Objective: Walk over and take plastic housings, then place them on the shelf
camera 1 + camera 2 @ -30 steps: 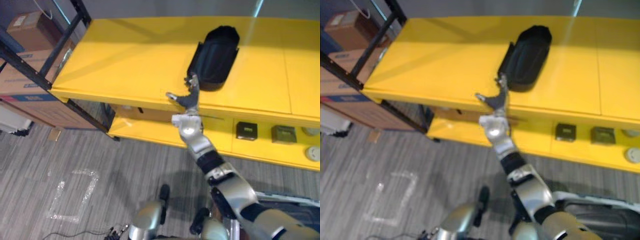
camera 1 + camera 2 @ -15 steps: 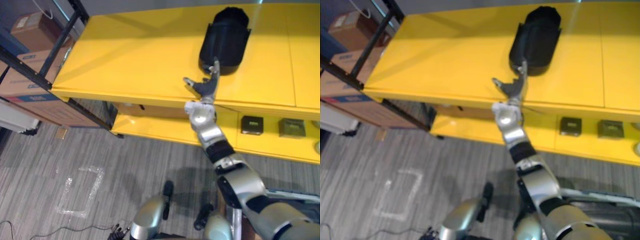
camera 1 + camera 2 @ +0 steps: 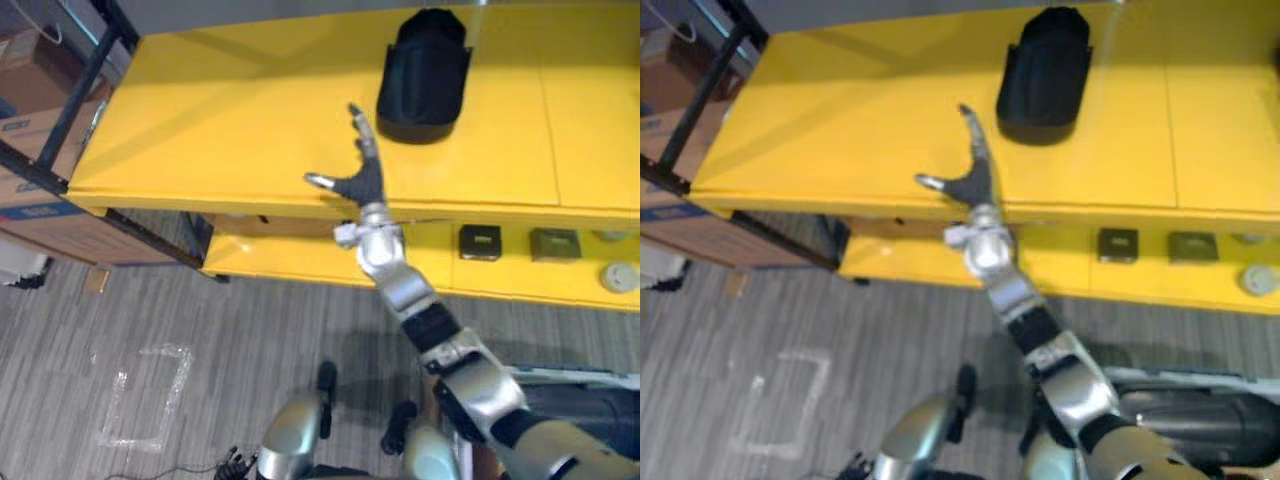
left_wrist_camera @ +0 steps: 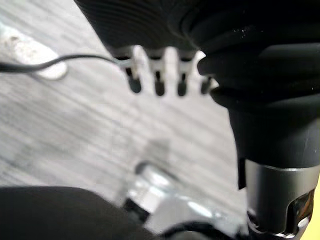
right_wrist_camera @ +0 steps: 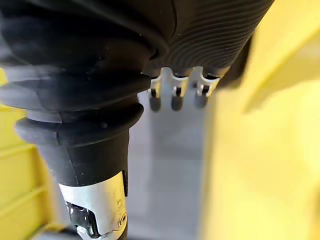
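**Housing on the Top Shelf, Robot's Hand Empty**

A black plastic housing (image 3: pixel 423 75) is lying on the top board of a yellow shelf (image 3: pixel 220 120), well back from the front edge and with nothing holding it. The robot's right hand (image 3: pixel 362 185) is hovering over that front edge, a little short of the housing and apart from it. Its fingers (image 3: pixel 358 125) are reaching straight up toward the part, its thumb (image 3: pixel 318 180) is spreading wide to the side, and it is gripping nothing. The left hand (image 4: pixel 157 75) is hanging low over the grey floor (image 3: pixel 150 330), its fingers relaxed and likewise empty.

On the lower shelf (image 3: pixel 300 262), two small dark boxes (image 3: pixel 480 241) are sitting side by side, with a pale round piece (image 3: pixel 617 276) further along. Cardboard boxes (image 3: pixel 25 105) are standing to the left behind a black rack frame (image 3: pixel 80 90).

Judging by this, the placing of this housing looks finished: the part is resting flat on the board and the hand is free of it. The task is asking for housings in the plural. More seem to be waiting to be fetched, as a bin with black housings is showing beside the robot.
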